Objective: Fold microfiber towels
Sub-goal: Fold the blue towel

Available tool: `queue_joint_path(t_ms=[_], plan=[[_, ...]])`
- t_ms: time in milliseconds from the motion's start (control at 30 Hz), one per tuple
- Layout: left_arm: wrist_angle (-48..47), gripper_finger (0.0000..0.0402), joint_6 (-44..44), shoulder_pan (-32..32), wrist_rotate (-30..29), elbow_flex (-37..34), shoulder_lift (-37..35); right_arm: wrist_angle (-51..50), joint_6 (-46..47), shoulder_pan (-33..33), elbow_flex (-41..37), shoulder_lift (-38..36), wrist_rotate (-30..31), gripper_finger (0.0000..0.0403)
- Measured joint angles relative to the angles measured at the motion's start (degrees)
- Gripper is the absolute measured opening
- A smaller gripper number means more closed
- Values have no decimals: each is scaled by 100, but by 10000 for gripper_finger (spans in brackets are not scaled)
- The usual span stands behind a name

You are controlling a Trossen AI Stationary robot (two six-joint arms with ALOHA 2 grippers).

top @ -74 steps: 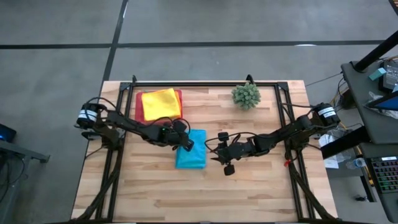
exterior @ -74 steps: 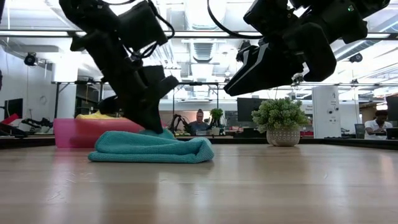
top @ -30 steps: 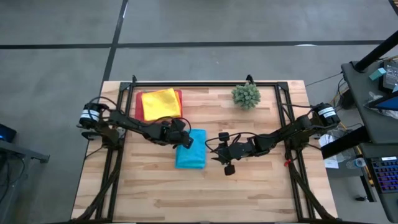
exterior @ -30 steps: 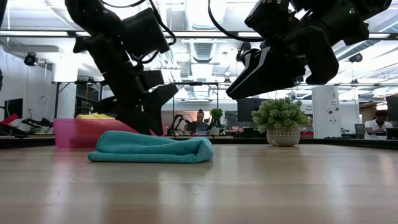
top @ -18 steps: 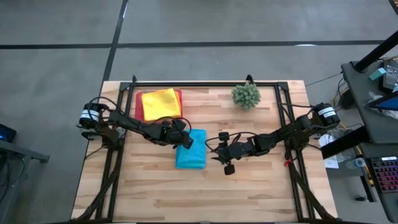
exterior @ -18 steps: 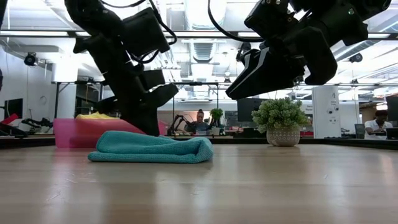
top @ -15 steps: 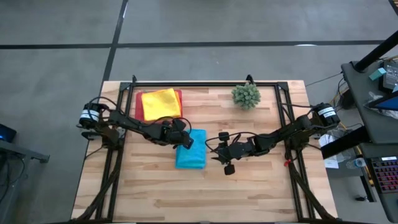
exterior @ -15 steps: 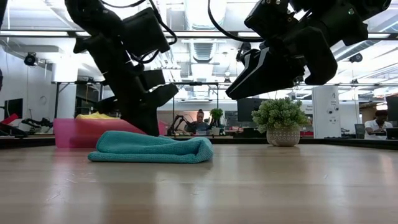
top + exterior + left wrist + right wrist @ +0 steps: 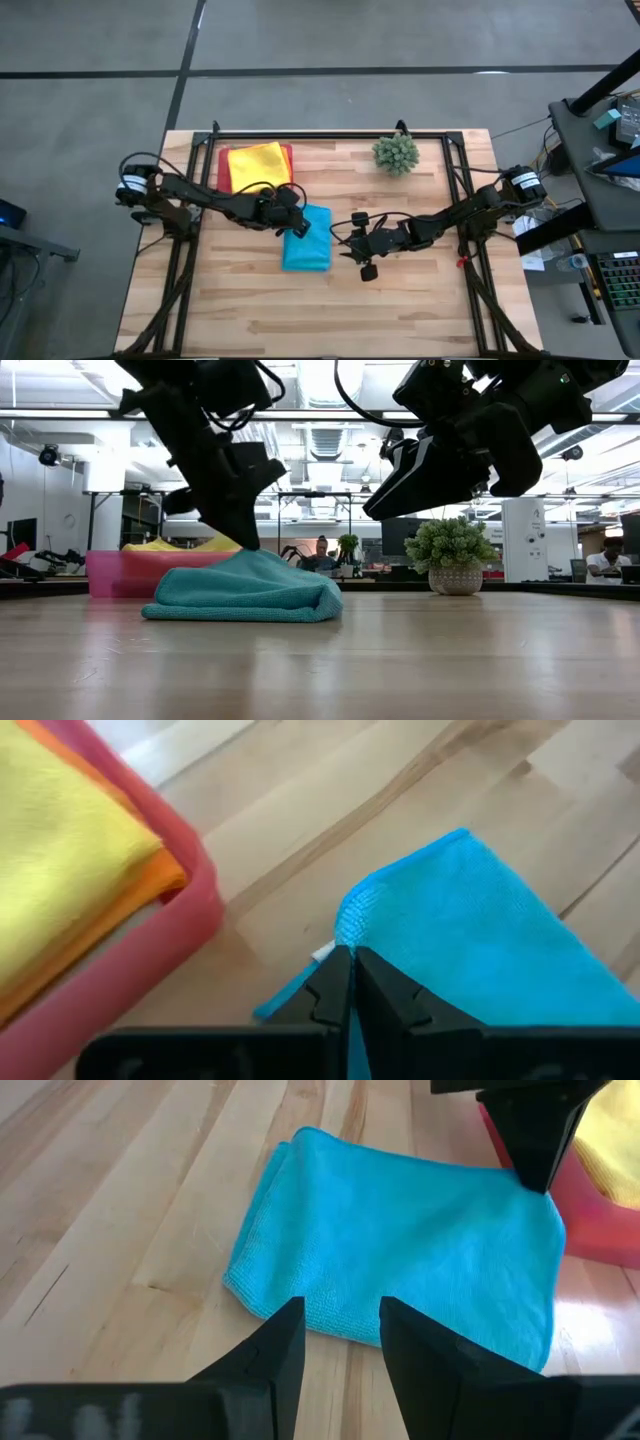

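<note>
A folded turquoise towel (image 9: 310, 245) lies on the table's middle, and its far left corner is raised into a peak (image 9: 250, 560). My left gripper (image 9: 245, 540) is shut on that corner, just right of the pink tray (image 9: 224, 160). The tray holds a yellow towel (image 9: 257, 166) stacked on an orange one (image 9: 165, 885). My right gripper (image 9: 355, 250) hovers open above the table to the towel's right, and nothing is between its fingers (image 9: 275, 1355). My left gripper pinches the turquoise towel's far left corner (image 9: 350, 920) between its two fingertips, slanting down from the table's left. How many layers it holds, I cannot tell. The corner is pulled up into a peak while the towel's remaining part (image 9: 240, 605) lies on the table.
A small spiky green plant in a pot (image 9: 396, 153) stands at the far right of the table. The wooden table top (image 9: 400, 310) is bare along its near side. People sit in the room beyond the table (image 9: 322, 552).
My left gripper has shut on the turquoise towel's far left corner and risen, drawing that corner up into a peak. The towel's other parts have stayed on the table.
</note>
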Motion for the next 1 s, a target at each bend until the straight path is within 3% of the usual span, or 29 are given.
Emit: queue_joint_path(t_ms=[733,1000], plan=[[-329,1,-1,11,-278,-172,270,31,3,0,-11,0,0,123],[-358,69,57,11,-279,-128,279,33,5,0,-20,0,0,123]])
